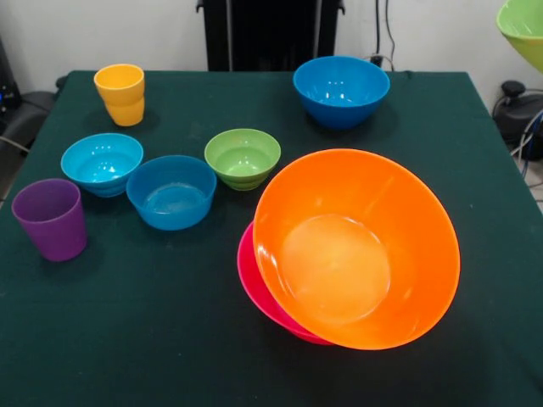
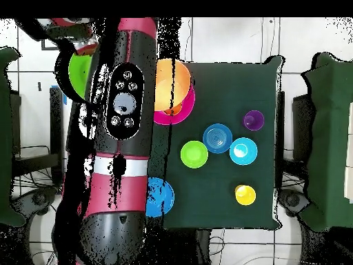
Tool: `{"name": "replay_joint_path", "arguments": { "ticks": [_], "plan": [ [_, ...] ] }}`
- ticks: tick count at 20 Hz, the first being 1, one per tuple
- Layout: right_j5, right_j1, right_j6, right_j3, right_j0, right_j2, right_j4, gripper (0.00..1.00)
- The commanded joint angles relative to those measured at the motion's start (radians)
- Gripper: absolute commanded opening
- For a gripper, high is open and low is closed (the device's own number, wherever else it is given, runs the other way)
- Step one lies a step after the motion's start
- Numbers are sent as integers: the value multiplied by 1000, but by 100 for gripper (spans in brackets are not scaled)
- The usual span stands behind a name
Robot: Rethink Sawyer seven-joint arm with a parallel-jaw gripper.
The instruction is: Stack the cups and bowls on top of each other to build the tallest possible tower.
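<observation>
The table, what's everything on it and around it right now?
cups: two; yellow cup far left, purple cup near left edge (front view)
small bowls: three; cyan bowl, small blue bowl, small green bowl, clustered left of centre
medium blue bowl: one, far side
large orange bowl: one, tilted, resting in the pink bowl
pink bowl: one, near right, mostly covered
medium green bowl: one, off the table's side, by the arm
table: one, dark green cloth
arm: one, red and black, alongside the table
</observation>
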State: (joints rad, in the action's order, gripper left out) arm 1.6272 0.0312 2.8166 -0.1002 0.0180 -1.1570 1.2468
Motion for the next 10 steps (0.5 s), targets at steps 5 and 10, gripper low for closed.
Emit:
{"name": "replay_joint_path", "arguments": {
  "ticks": [5, 10],
  "plan": [
    [22, 65, -84, 40, 63, -179, 122, 0],
    [9, 75, -145, 52, 98, -234, 166, 0]
  ]
}}
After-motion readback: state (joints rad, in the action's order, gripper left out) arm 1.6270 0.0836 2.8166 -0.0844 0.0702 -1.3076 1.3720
